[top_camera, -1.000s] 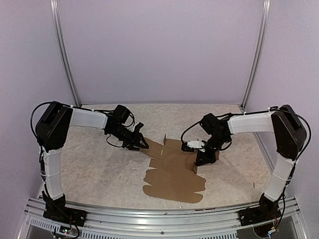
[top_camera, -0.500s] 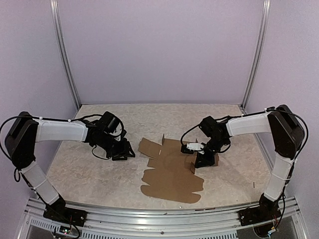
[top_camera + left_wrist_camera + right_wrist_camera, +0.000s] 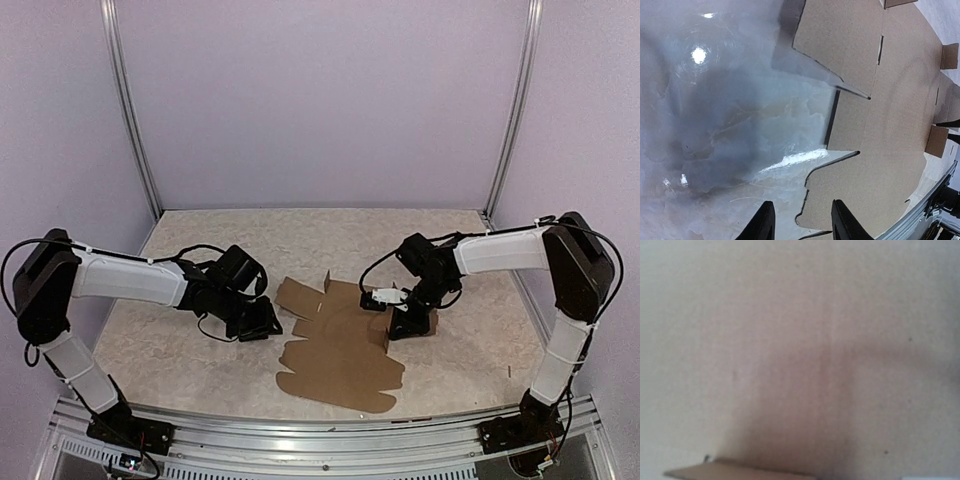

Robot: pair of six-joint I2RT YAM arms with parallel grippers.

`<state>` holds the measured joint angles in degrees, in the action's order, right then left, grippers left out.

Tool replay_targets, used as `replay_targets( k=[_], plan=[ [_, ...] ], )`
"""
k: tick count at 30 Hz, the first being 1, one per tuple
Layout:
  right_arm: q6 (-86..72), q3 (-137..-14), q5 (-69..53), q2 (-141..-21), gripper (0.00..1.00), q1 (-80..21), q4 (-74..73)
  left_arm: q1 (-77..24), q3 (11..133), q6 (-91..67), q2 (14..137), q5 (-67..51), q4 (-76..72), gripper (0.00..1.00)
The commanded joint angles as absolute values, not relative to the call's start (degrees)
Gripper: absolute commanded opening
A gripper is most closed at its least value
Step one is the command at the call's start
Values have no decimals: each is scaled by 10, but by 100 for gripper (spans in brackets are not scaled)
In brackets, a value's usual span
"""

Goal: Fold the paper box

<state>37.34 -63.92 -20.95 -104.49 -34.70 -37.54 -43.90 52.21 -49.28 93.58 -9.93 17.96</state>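
1. Looking from the top, we see the paper box (image 3: 345, 350) lying mostly flat on the table (image 3: 170, 345). The right pincer (image 3: 405, 322) sits at its raised right flap. Nearly all the folding is left.
2. From the left wrist, we see the left pincer (image 3: 802, 205) partly open and empty, beside the paper box (image 3: 880, 140).
3. From the right wrist, we see only the paper box (image 3: 800, 340) up close, so we cannot tell that pincer's grip.
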Motion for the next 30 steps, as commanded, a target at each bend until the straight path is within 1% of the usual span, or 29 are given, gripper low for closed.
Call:
replay_targets(
  k=[1,8,16,22,30],
  plan=[
    [363,-642,-219,-1013,11,-367,-395,-457,526,-512,979,-106,133,36],
    [361,-654,-225,-1027,11,-382,-396,-481,565,-502,1046,-123,125,30],
    [357,-651,-232,-1039,11,-409,-384,-488,572,-498,1073,-127,118,25],
    [362,-637,-219,-1056,11,-415,-383,-488,574,-496,1071,-109,129,25],
    [374,-582,-190,-1028,11,-415,-362,-486,581,-492,1062,-98,125,28]
  ],
)
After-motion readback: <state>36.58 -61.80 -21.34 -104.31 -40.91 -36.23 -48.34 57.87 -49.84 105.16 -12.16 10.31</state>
